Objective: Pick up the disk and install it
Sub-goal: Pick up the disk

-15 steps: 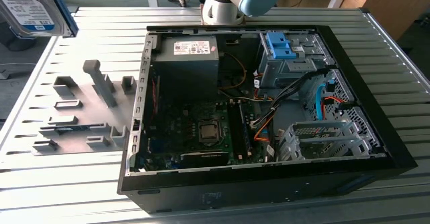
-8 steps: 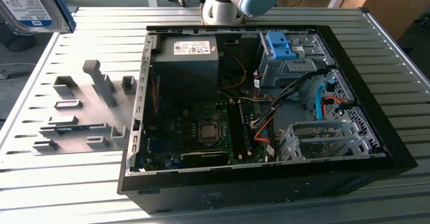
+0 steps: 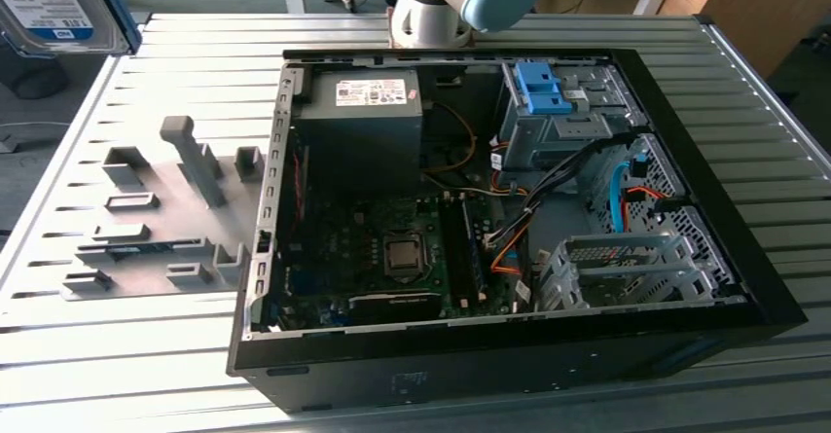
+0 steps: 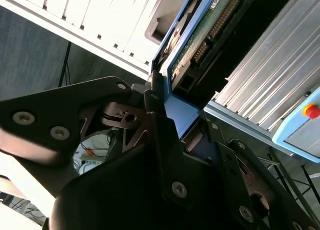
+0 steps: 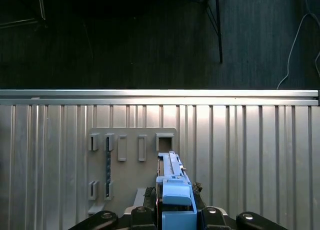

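An open computer case (image 3: 520, 365) lay on the slatted metal worktop (image 3: 143, 355), with its dark grey power supply (image 3: 357, 131) and blue bracket (image 3: 539, 88) exposed. A grey slotted holder (image 3: 156, 227) sat just beside it on the exterior view's left. The labelled disk (image 3: 50, 10) showed in the top left corner.

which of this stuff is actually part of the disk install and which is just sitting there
Job: disk, held in the end effector; open computer case, likely its destination.
Lying about: grey slotted plate; dark grey box; blue bracket.
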